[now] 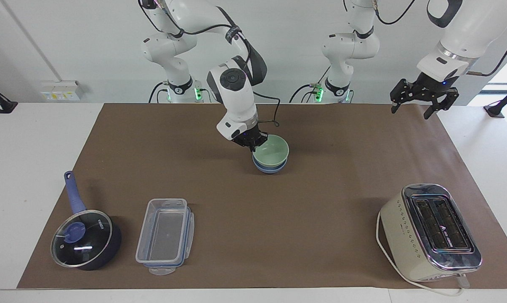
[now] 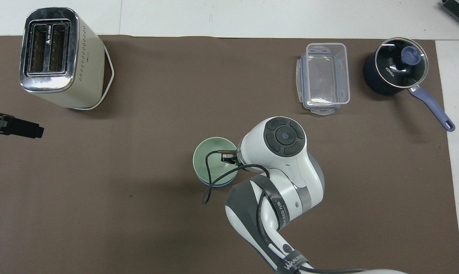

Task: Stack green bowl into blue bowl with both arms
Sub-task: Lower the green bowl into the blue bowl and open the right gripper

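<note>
Five items on the brown mat [image 1: 320,210], plus two grippers.

- **Dark blue saucepan** [image 1: 85,240]: glass lid on, at the mat's corner at the right arm's end, by the edge farthest from the robots. The handle points toward the robots. It has no part in the task and is parked well apart from the bowls.
- **Clear plastic container** [image 1: 165,236]: empty, clear lid on it, just beside the saucepan along the same edge. It is also out of the way.
- **Right gripper** [image 1: 250,142]: comes down mid-mat with its fingers clenched on the rim of the green bowl [image 1: 272,149], on the side toward the right arm's end. A rim pinch is likely the only hold a narrow two-finger gripper gets on a smooth round bowl.
- **Green bowl:** sits upright inside the blue bowl [image 1: 270,169], near the middle of the mat and somewhat closer to the robots' edge. Only a thin blue crescent shows under it in both views, so it looks seated or very nearly so. I can't tell if it is fully bottomed out. The stack looks done apart from letting go, and the release has not happened yet.
- **Cream two-slot toaster** [image 1: 430,231]: stands at the corner at the left arm's end, on the edge farthest from the robots, with its cord looped round the base. It is not involved.
- **Left gripper** [image 1: 423,103]: hangs raised near the middle of the mat's edge at the left arm's end. Its fingers are spread apart and hold nothing. It is waiting, clear of the stacking spot.
</note>
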`<state>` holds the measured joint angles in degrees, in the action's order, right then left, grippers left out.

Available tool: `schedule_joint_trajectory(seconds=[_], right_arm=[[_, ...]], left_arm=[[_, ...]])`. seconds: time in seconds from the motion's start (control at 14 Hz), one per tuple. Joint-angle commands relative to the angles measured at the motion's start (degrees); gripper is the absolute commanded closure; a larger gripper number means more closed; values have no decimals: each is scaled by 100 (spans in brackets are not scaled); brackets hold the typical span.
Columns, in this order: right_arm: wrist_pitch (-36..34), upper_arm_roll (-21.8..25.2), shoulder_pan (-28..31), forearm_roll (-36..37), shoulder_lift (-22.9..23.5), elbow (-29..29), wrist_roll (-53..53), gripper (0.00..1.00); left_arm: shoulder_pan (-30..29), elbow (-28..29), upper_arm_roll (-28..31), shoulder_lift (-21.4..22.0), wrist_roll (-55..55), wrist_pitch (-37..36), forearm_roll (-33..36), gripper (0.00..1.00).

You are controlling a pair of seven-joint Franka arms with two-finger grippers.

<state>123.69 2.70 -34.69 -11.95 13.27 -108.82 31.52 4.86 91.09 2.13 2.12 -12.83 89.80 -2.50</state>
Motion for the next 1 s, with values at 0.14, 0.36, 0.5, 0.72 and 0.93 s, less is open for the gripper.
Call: schedule_joint_trajectory(seconds=[0.14,0.36,0.5,0.72,0.93], right_arm=[[120,-42,32,-133,71,-25,-119,100],[155,-42,32,-133,79,-43,-120,100],[286,-42,32,-124,114,-52,-119,100],[331,-33,32,-124,150,-52,-119,100],[357,-42,32,-106,150,-87,-128,100]], left_arm=[[-81,-101,-64,-10,-62,-120,92,0],[-81,-92,-64,-10,-53,-120,92,0],[-81,-92,-64,-10,-53,-120,92,0],[-81,-92,-64,-10,-35,-120,92,0],[-81,-92,-64,-10,-44,-138,92,0]])
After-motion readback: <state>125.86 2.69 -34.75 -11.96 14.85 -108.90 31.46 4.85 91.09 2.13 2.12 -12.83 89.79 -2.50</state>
